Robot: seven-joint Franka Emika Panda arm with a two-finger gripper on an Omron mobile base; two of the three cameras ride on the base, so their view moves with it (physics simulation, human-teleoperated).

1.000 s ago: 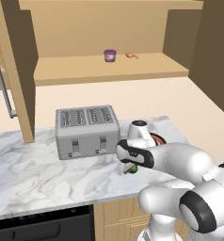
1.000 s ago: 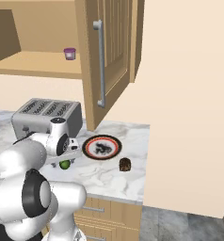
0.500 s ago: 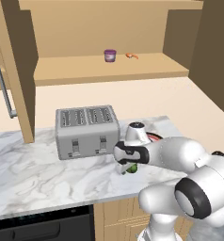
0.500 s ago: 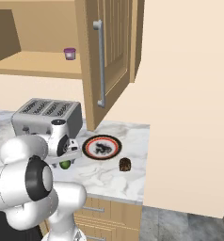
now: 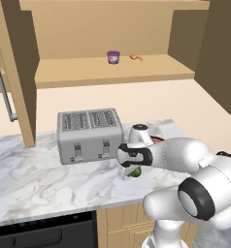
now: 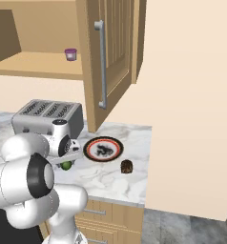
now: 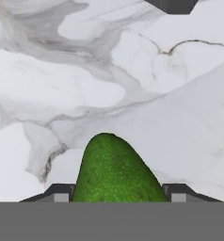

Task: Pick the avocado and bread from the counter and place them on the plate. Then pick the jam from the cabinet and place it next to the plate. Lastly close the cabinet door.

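The green avocado lies on the white marble counter in front of the toaster, and my gripper is shut on it, one fingertip at each side. From the base cameras the avocado peeks out under the hand. The plate with the orange-red rim sits just right of the hand. Right of the plate's front lies the dark brown bread. The purple jam stands on the shelf of the cabinet, whose door hangs open.
A silver four-slot toaster stands directly behind the hand. A tiny orange item lies on the shelf right of the jam. The open door's lower edge hangs above the plate. The counter ends with open floor to the right.
The fingers have closed onto the avocado; they stood wide open around it before. The arm has barely shifted.
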